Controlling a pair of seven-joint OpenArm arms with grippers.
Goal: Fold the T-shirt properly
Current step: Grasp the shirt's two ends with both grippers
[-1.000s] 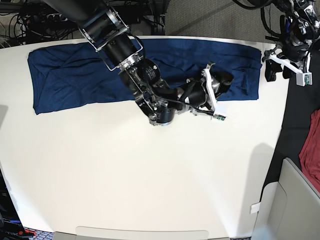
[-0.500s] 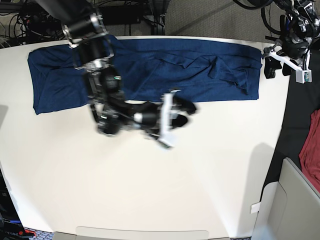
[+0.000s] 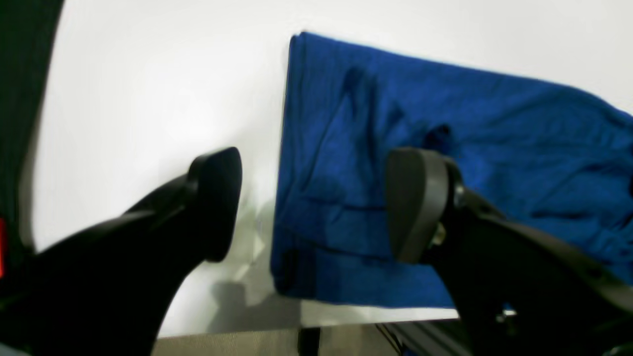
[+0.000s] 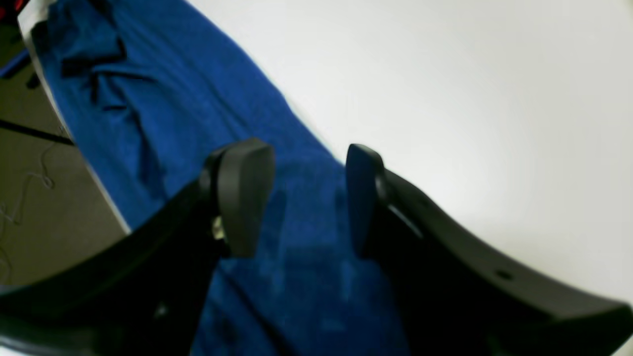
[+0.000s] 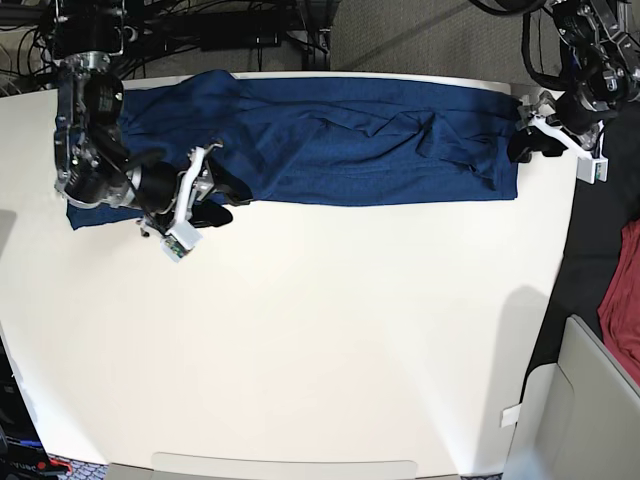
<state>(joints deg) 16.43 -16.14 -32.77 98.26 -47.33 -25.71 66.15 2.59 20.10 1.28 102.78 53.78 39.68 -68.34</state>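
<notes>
The left gripper point(image 3: 311, 207) gapes wide, straddling the edge of the dark blue knit T-shirt point(image 3: 445, 148); the right gripper point(image 4: 309, 198) stands parted, empty, above the cloth.

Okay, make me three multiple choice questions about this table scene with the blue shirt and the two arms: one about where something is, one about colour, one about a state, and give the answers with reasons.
1. Where does the T-shirt lie on the white table in the base view?
A. Along the far edge
B. In the middle
C. Along the near edge

2. What colour is the cloth at the right edge of the base view?
A. Green
B. Red
C. Yellow

3. How does the left gripper stand?
A. Shut on the shirt
B. Shut on nothing
C. Open, with nothing between the jaws

Answers:
1. A, the shirt stretches as a long band along the table's far edge.
2. B, a red fold shows off the table, beside the grey bin.
3. C, the left wrist view shows the jaws wide apart over the shirt's end edge, holding no fabric.
</notes>
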